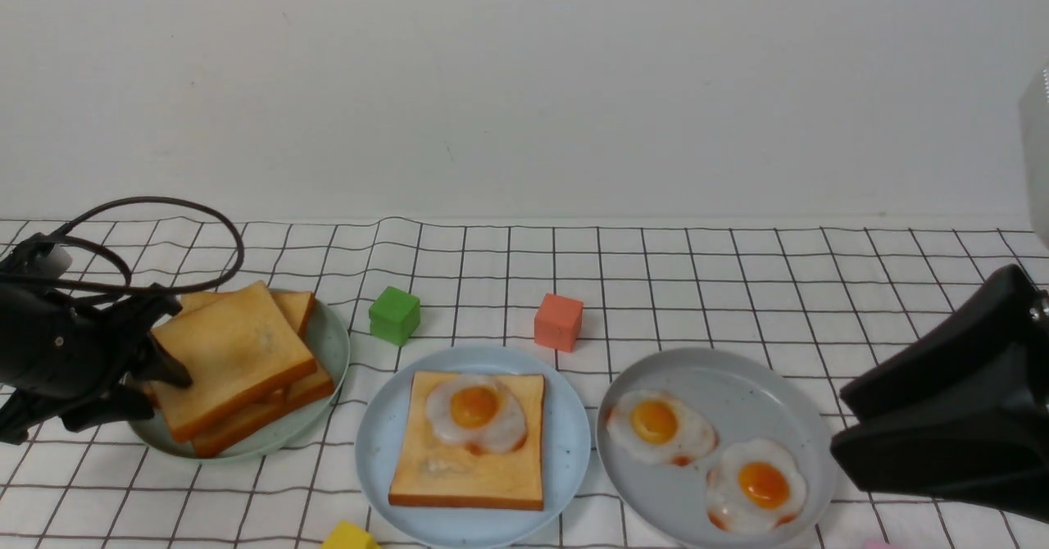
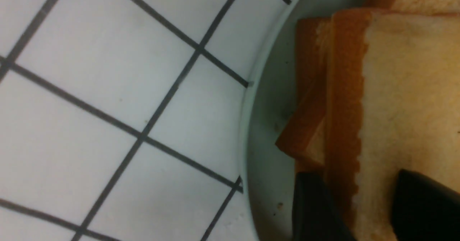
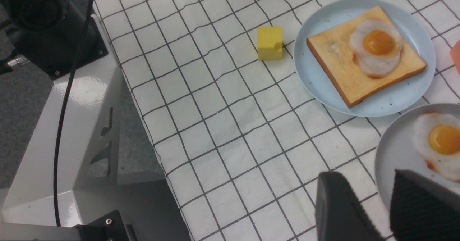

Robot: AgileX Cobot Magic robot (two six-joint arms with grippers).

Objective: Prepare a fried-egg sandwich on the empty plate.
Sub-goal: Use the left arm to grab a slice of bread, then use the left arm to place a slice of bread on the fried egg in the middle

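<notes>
Straight down onto the pale blue plate the way is open. Round it: green block at eleven o'clock, orange block at one, yellow block at seven. The grey plate sits just beside it at three, with the right end effector, jaws apart, high above the table. At nine, the left end effector is closing on the top toast slice.

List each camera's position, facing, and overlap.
Front: between the arms, facing forward over the table to the wall; left gripper and right gripper at edges.
Left wrist: on left arm, close over the green plate; fingers straddle the top toast slice.
Right wrist: on right arm, looking down at blue plate and robot base; fingers visible.
Shared: front and right wrist both show the blue plate.
</notes>
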